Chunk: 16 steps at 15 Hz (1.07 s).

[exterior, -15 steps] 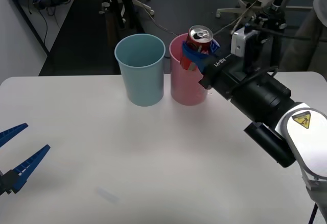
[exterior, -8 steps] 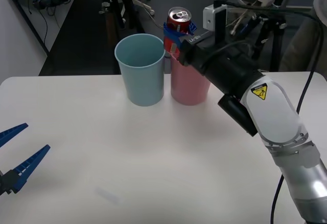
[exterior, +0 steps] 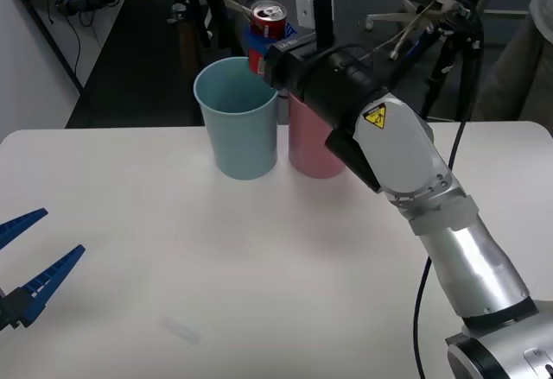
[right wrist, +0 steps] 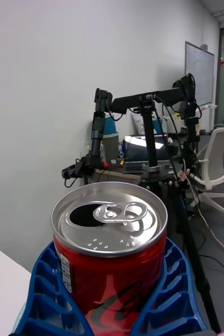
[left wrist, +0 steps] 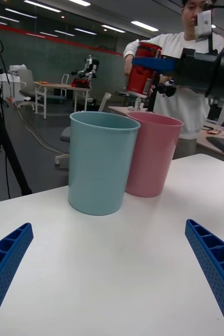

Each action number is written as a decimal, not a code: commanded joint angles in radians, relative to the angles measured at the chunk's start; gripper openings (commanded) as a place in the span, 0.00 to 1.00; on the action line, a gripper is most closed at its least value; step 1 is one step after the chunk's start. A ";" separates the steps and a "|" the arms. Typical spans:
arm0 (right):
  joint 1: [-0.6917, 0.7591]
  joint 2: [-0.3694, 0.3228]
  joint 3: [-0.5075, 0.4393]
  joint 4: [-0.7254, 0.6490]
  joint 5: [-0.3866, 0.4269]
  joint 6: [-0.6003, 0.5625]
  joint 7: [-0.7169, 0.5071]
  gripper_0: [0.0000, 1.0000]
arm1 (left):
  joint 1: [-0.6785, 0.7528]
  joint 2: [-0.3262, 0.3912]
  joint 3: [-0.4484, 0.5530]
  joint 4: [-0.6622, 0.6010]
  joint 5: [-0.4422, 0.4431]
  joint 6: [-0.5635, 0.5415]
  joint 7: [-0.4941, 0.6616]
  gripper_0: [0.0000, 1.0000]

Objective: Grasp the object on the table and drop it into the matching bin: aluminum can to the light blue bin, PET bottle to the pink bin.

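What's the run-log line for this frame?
right gripper: shut on small red aluminum can | above far rim of tall light blue plastic bin | left gripper: open, idle

Aluminum can (exterior: 267, 22): red body with a silver top and pull tab; in the right wrist view a dark swirl mark shows on the red side. Right claw (exterior: 270, 41): blue ribbed fingers, on a black wrist housing; arm shell white and silver with a yellow triangular warning sticker. Left claw (exterior: 28, 262): blue ribbed fingers. Light blue bin (exterior: 238, 118): plain light blue, no pattern. Pink bin (exterior: 313, 142): plain pink. Worktop (exterior: 216, 267): uniform white.
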<state>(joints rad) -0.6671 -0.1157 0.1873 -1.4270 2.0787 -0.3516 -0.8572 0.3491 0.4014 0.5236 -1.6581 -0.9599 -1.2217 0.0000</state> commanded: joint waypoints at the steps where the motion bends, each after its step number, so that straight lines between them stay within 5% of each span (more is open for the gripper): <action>1: -0.068 0.021 0.023 0.103 0.012 0.056 -0.002 0.00 | 0.000 0.000 0.000 0.000 0.000 0.000 0.000 1.00; 6: -0.183 0.039 0.067 0.301 0.014 0.161 -0.002 0.00 | 0.000 0.000 0.000 0.000 0.000 0.000 0.000 1.00; 14: -0.190 0.050 0.078 0.318 0.020 0.169 -0.005 0.01 | 0.000 0.000 0.000 0.000 0.000 0.000 0.000 1.00; 15: -0.190 0.050 0.080 0.316 0.018 0.169 -0.005 0.78 | 0.000 0.000 0.000 0.000 0.000 0.000 0.000 1.00; 16: -0.189 0.050 0.078 0.318 0.020 0.171 0.000 1.00 | 0.000 0.000 0.000 0.000 0.000 0.000 0.000 1.00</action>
<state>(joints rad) -0.8573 -0.0657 0.2664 -1.1097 2.0980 -0.1821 -0.8605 0.3491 0.4014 0.5236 -1.6581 -0.9599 -1.2217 0.0000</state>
